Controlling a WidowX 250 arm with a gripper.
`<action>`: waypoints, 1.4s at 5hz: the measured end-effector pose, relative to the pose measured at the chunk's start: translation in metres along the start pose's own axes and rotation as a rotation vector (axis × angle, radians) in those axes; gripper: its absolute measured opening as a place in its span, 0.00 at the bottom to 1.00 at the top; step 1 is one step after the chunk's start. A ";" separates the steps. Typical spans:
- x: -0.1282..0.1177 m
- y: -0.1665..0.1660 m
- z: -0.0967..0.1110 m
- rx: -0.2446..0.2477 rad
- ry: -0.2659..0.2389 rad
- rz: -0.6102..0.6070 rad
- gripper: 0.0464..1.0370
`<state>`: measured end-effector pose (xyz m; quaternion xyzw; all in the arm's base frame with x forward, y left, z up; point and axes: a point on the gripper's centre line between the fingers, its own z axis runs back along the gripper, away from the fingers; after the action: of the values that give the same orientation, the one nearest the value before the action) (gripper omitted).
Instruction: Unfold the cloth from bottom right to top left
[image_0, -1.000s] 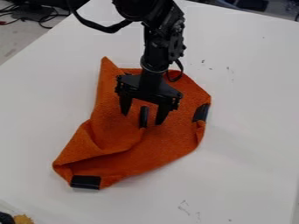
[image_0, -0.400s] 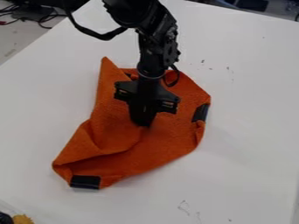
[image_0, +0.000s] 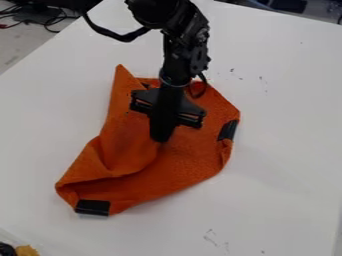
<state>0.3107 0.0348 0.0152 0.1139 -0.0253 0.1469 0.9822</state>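
Orange cloth (image_0: 184, 162), one piece, two black tabs (image_0: 93, 207), one claw (image_0: 160, 138) pinching it narrowly

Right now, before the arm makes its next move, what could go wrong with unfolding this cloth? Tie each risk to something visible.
The gripper is shut on the orange cloth near its middle, so a pull might drag everything across the white table instead of opening the fold. It may also have pinched more than one layer; the grip hides that spot. The loose fold at lower left, near the black patch, could bunch up.
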 end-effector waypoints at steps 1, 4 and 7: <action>0.005 0.002 0.010 0.011 0.018 0.003 0.04; 0.027 0.126 -0.007 0.017 -0.059 0.134 0.02; 0.011 0.181 -0.051 -0.040 -0.081 0.168 0.02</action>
<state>0.2690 0.2182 0.0058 0.0975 -0.0775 0.2236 0.9667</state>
